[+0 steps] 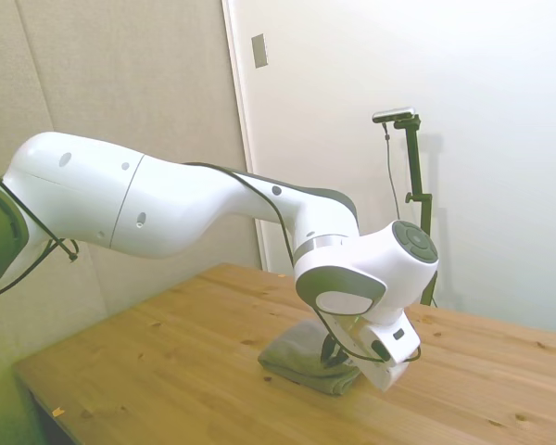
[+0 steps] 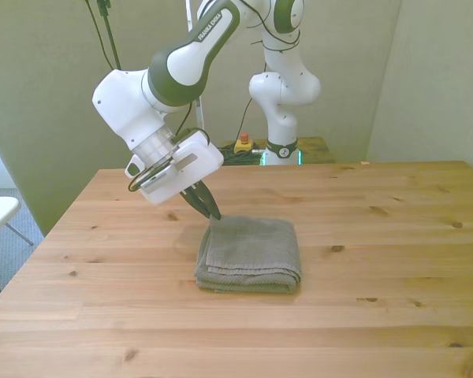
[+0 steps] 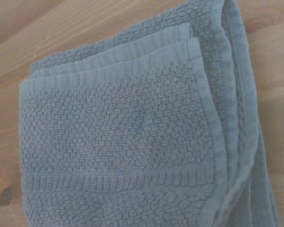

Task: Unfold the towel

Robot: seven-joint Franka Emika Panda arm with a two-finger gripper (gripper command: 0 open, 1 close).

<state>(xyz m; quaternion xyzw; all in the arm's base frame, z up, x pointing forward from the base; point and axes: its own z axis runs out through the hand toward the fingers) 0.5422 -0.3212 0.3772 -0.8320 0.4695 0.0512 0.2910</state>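
The towel (image 2: 249, 253) lies folded in several layers on the wooden table (image 2: 394, 236), near the middle. In the front view the gripper (image 2: 210, 213) comes down at a slant onto the towel's corner at about 10 o'clock, its dark fingers drawn together to a point at the cloth's edge; whether any fabric is pinched between them I cannot tell. The side view also shows the fingers coming down onto the towel: the arm's wrist covers only the towel's right end. The wrist view alone shows the towel (image 3: 128, 142) close up, with its nubbly weave, ribbed band and stacked hems.
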